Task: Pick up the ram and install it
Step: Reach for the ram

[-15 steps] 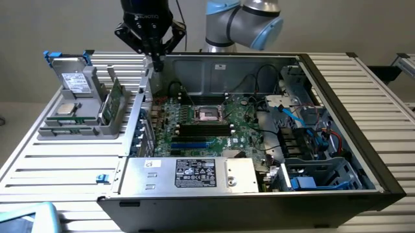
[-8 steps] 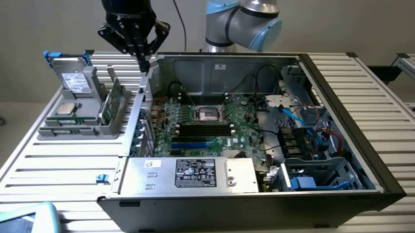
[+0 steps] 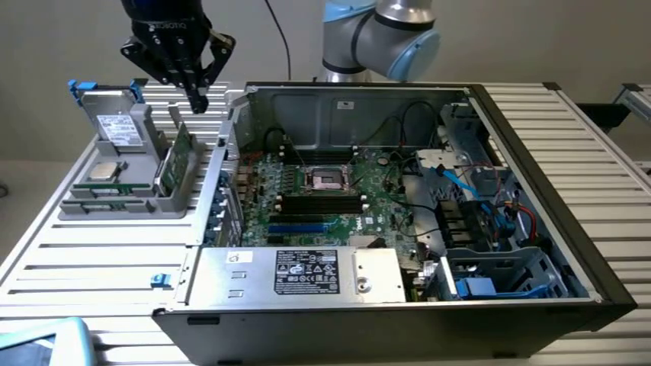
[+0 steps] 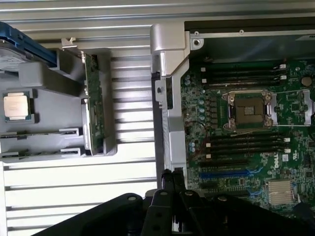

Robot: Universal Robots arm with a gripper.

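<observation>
Robotics lab: robot arm point(image 3: 382, 34) beside opened computer case point(image 3: 336, 118) on slatted metal table point(image 3: 91, 267)

Gripper point(image 4: 172, 179) fingers pressed together, nothing held. Green card point(image 4: 93, 108) stood on edge in gray holder point(image 4: 49, 78), beside open computer case point(image 4: 170, 44).

You are looking at a plain pale wall point(image 3: 61, 46) stretching across the twelve o'clock side of the exterior view. A ribbed metal table point(image 3: 91, 259) is spreading from nine o'clock to three o'clock, with soft, even light falling on its slats. A pale floor point(image 3: 18, 191) is showing at nine o'clock, and a metal frame point(image 3: 636, 95) is peeking in at two o'clock.
</observation>
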